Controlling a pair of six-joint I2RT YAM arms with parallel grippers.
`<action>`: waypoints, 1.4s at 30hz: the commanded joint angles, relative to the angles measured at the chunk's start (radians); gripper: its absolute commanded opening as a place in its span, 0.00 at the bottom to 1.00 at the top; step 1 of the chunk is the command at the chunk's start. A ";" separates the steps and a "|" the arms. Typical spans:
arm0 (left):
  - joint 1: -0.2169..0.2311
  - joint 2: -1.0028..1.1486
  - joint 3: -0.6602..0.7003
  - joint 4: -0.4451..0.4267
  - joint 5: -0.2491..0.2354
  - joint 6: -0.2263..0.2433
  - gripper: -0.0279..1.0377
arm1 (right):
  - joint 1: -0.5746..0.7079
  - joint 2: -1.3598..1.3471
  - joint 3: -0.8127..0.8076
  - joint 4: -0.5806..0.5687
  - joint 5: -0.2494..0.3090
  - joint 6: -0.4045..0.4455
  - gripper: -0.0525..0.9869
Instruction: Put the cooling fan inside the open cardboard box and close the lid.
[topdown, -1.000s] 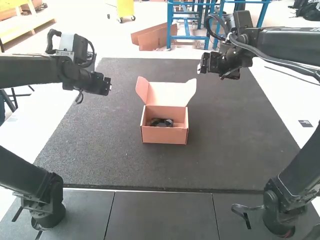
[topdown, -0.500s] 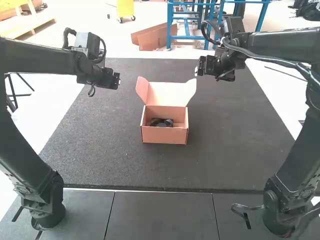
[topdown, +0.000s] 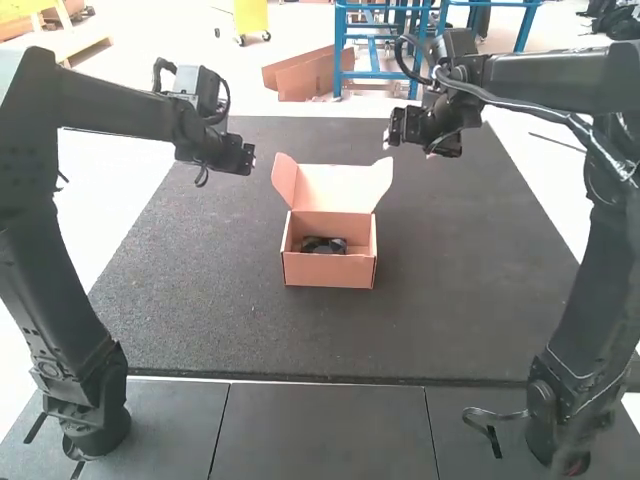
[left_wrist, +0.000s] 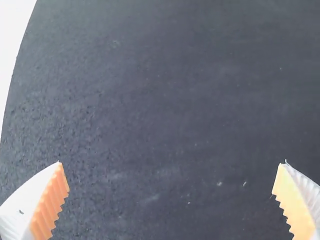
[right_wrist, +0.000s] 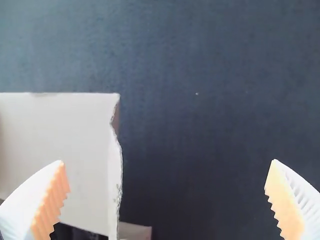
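Note:
The small cardboard box (topdown: 330, 250) stands on the dark mat with its lid (topdown: 335, 185) raised at the back. A black cooling fan (topdown: 324, 244) lies inside it. My left gripper (topdown: 238, 160) hovers open above the mat, just left of the lid's left flap; its ribbed fingers (left_wrist: 47, 200) frame bare mat. My right gripper (topdown: 400, 128) hovers open above and behind the lid's right corner. In the right wrist view the pale lid (right_wrist: 60, 135) lies beneath one of its fingertips (right_wrist: 47, 200).
The dark mat (topdown: 200, 290) covers the table around the box. Pale floor lies beyond its left and right edges. Flattened cardboard (topdown: 305, 70) and a blue frame (topdown: 385, 40) stand behind the mat.
Both grippers have moved inward toward the lid: the left one to the right, the right one slightly left and back. The box and fan have stayed put.

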 joint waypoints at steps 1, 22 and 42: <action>-0.036 0.007 0.049 0.002 0.034 -0.022 0.94 | -0.012 0.016 0.044 -0.008 -0.035 -0.003 0.92; -0.077 0.060 0.070 0.005 0.072 -0.053 0.94 | -0.012 0.076 0.137 -0.148 -0.093 0.002 0.90; -0.097 0.062 0.087 -0.003 0.088 -0.065 0.94 | -0.012 0.110 0.150 -0.154 -0.114 0.017 0.83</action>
